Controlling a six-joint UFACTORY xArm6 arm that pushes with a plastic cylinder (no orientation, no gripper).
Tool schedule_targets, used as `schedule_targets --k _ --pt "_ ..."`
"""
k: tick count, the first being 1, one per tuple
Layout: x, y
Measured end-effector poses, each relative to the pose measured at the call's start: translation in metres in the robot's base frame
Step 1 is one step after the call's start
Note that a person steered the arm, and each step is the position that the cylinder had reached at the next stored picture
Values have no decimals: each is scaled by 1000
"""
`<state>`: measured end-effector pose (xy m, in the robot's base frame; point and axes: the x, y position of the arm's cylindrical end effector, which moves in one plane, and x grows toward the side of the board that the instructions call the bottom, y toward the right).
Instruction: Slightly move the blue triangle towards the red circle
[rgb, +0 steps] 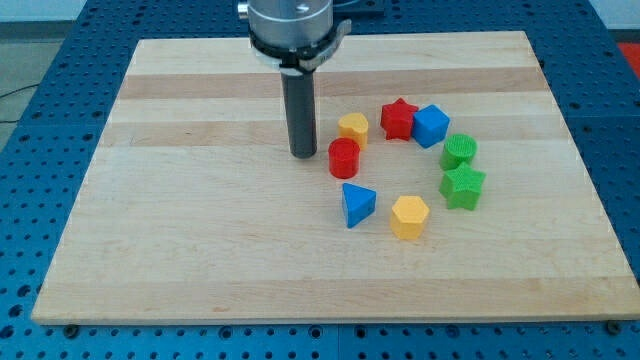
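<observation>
Blocks are sitting in a loose ring right of the frame's centre: yellow heart (352, 128), red star (399, 118), blue cube (431, 125), green cylinder (459, 152), green star (463, 187), yellow hexagon (410, 216). The blue triangle (357, 204) is lying at the ring's lower left, just below the red circle (344, 158), nothing sitting between them; one corner is pointing toward the frame's right. The rod's tip (304, 154) is resting just left of the red circle, holding nothing, apparently touching no block.
</observation>
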<state>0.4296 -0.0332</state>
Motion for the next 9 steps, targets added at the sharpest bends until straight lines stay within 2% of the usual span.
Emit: schedule_targets --k 2,3,4,5,6,7,9 --pt "4 78" --pt "23 41" --pt "82 -15" --pt "129 50" --pt "128 92" --pt "127 51" --pt "94 32"
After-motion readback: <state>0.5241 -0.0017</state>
